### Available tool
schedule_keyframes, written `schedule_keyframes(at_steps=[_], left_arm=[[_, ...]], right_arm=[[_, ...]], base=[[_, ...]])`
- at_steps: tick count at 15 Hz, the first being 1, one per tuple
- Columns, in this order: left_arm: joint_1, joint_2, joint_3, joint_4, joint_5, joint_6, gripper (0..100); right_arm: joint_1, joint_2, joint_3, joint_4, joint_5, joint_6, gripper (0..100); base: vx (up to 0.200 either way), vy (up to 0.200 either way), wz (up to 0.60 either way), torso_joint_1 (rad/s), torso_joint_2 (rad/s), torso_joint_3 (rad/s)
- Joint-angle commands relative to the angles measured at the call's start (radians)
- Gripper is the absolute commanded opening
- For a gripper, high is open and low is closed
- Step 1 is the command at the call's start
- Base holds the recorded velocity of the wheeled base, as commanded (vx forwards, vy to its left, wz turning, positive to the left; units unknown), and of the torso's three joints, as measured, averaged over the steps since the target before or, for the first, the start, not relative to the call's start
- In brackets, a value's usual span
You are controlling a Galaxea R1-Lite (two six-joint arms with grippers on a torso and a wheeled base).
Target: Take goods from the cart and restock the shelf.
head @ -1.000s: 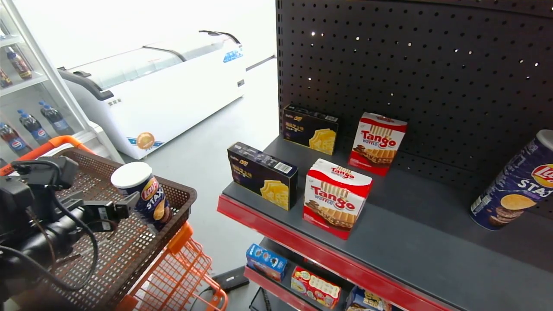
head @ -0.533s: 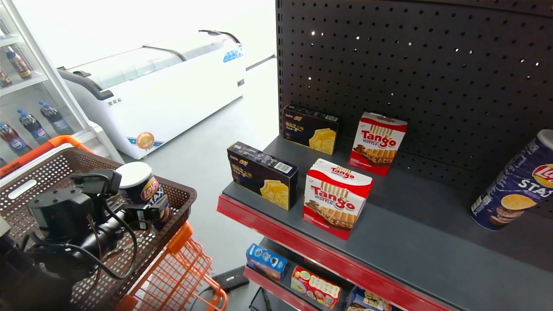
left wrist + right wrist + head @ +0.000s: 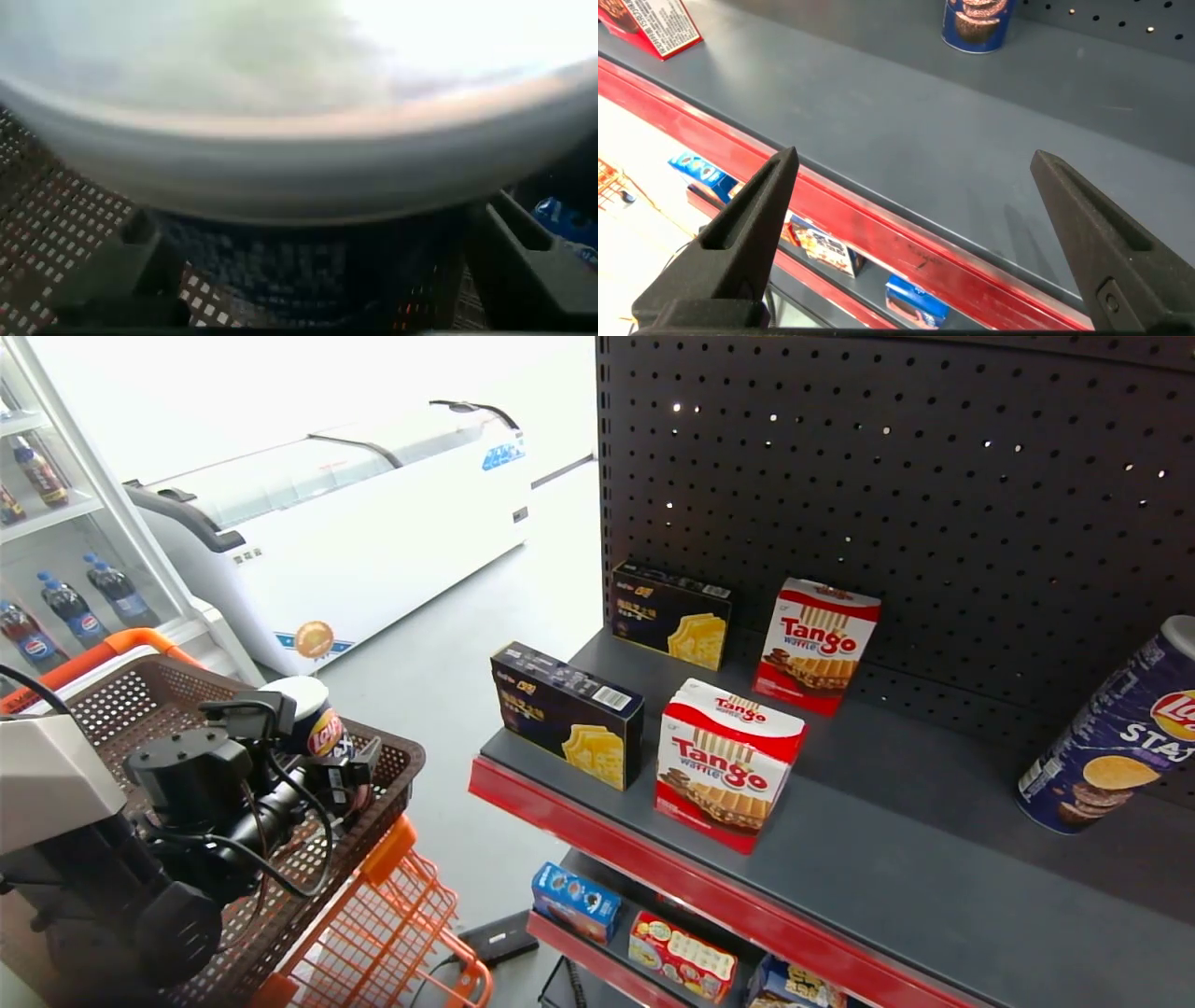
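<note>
head view, grey shelf [image 3: 887,859] with red edge, white freezer [image 3: 373,551] behind

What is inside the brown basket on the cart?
One chip can stands upright inside the brown basket, with the left end effector around it. The arm covers much of the basket floor, so other goods there cannot be seen.

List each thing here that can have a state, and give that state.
cart can: upright in the basket, lid on
shelf can: standing on the shelf
left gripper: open, around the cart can
right gripper: open, empty, above the shelf
wafer boxes: shut, upright
freezer: lids look shut
</note>
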Motion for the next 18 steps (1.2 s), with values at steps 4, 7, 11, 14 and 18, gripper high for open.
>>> schedule_keyframes(at_steps=[4,7,11,14,18], left_arm=[[-0.009,0.036,-0.090,0.007,-0.002,0.009,0],[-0.037,0.034,-0.142,0.006,0.002,0.011,0],[-0.032,-0.056,-0.240,0.096,-0.004,0.040,0],[-0.032,-0.168,-0.298,0.241,-0.035,0.042,0],[-0.060,-0.263,-0.429,0.339,-0.052,0.052,0]], right_arm=[[0.000,0.000,0.000,0.000,0.001,0.000,100],[0.000,0.002,0.000,0.000,0.001,0.000,100],[0.000,0.000,0.000,0.000,0.001,0.000,100],[0.000,0.000,0.000,0.000,0.001,0.000,100],[0.000,0.000,0.000,0.000,0.001,0.000,100]], base=[[0.000,0.000,0.00,0.000,0.00,0.000],[0.000,0.000,0.00,0.000,0.00,0.000],[0.000,0.000,0.00,0.000,0.00,0.000],[0.000,0.000,0.00,0.000,0.00,0.000],[0.000,0.000,0.00,0.000,0.00,0.000]])
